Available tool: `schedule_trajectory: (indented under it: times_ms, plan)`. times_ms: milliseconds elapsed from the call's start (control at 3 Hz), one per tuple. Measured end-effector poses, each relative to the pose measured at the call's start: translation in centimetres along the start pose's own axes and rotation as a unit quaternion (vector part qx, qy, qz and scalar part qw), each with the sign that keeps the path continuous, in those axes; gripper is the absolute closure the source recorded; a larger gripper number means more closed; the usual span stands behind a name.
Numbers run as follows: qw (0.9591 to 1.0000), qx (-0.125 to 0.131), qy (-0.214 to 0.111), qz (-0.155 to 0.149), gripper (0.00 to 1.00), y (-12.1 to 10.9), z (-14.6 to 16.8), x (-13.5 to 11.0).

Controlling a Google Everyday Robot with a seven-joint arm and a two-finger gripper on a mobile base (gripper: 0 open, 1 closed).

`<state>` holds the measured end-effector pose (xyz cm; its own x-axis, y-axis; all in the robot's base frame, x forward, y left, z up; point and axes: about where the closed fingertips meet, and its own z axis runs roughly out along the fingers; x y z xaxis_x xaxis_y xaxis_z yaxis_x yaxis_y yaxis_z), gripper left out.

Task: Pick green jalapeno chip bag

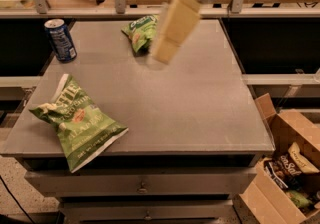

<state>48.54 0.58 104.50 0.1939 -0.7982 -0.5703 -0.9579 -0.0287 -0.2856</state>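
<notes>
Gripper hangs over the far middle of the table, just beside the small green bag. It is open; nothing seen in it. Green jalapeno chip bag lies flat at the near left corner, well apart and untouched, so reach, grasp and lift all remain.

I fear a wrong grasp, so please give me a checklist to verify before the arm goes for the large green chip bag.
1. Large bag in view, uncovered, at the front left of the table: ok.
2. Large bag fully on the table: not ok, its front end hangs over the edge.
3. Hand above the large bag: not ok, it is over the back middle, beside the small bag.
4. Can away from the large bag: ok, it stands at the back left.
</notes>
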Motion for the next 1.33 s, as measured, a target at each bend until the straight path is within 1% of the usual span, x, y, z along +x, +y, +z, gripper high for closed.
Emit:
schedule_trajectory:
  times_ms: [333, 667, 1000, 1333]
  plan:
    - [0.9997, -0.010, -0.007, -0.023, 0.00, 0.0, 1.2, -2.3]
    - [0.9997, -0.008, -0.006, -0.022, 0.00, 0.1, 1.0, -2.2]
    - [0.9991, -0.032, -0.011, -0.027, 0.00, 1.7, 3.3, -2.7]
    - [0.9975, -0.063, 0.009, -0.031, 0.00, 4.2, 7.8, -3.1]
